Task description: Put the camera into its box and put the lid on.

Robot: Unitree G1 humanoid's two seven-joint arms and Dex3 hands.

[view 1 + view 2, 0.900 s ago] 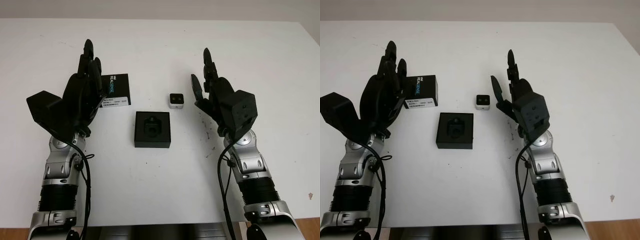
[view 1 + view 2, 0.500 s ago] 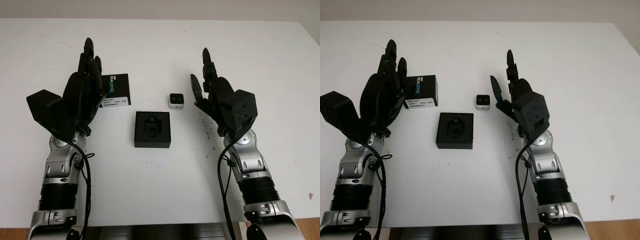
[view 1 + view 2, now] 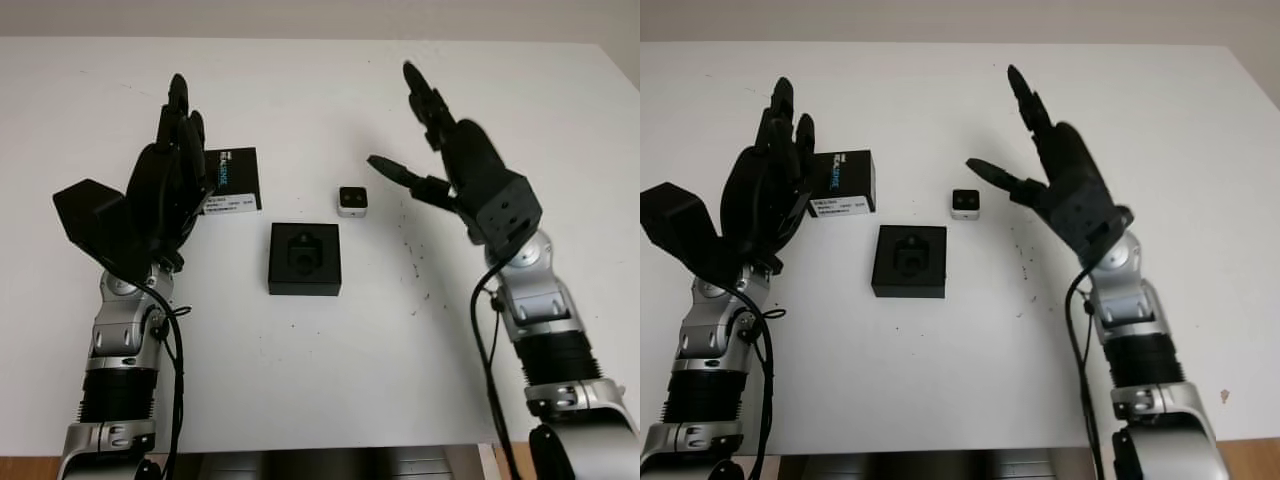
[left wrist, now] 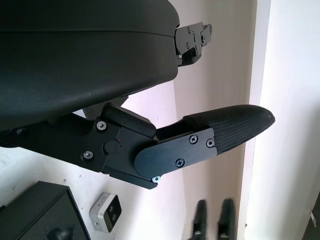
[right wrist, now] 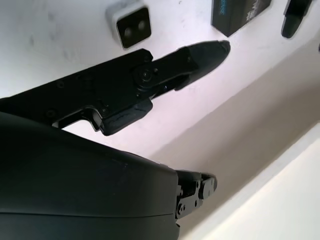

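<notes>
On the tabletop (image 3: 320, 350) the camera (image 3: 351, 201) sits just beyond the open box (image 3: 305, 258), nearer the right robot hand (image 3: 440, 150), raised open beside it; left robot hand (image 3: 170, 170) open by the lid (image 3: 232, 180)

We see a white surface (image 3: 320, 400) carrying three things. The open black box (image 3: 305, 259) sits mid-surface; the small camera (image 3: 351, 201) lies just beyond it to the right, the lid (image 3: 231, 180) beyond it to the left.
</notes>
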